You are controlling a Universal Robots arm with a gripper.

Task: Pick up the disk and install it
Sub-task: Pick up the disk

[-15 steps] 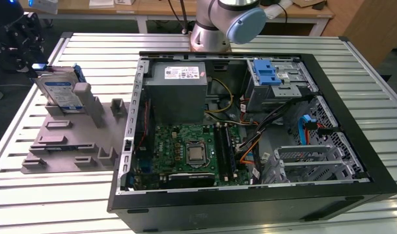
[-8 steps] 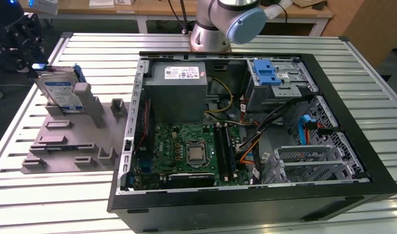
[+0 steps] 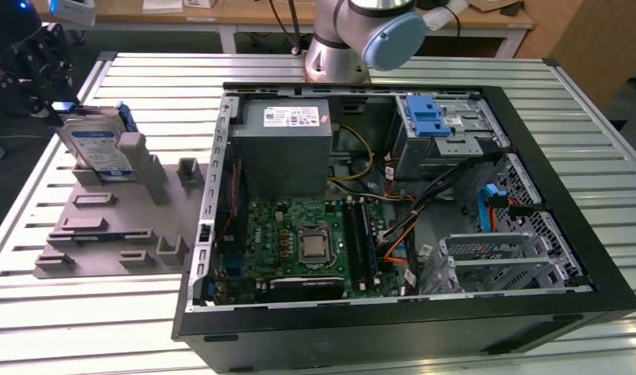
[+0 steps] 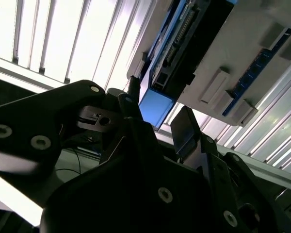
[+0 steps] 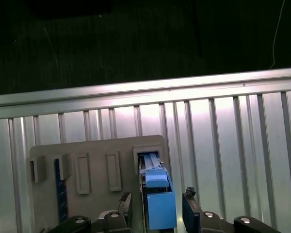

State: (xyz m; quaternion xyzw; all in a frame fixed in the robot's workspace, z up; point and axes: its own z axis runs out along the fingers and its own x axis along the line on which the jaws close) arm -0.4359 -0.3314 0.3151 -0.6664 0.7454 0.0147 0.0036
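On your metal table point(image 3: 89, 328) the disk point(image 3: 97, 148) stands in a grey holder point(image 3: 99, 226) — your gripper point(image 5: 157, 195) sits around it, not squeezing.

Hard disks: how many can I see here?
1. The disk stands on edge in the grey holder at the exterior view's left, with the pincer open astride its top end. Others may be hidden inside the drive cage in the computer case.

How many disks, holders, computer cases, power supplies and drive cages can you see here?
disk: 1
holder: 1
case: 1
power supply: 1
drive cage: 1
Total: 5
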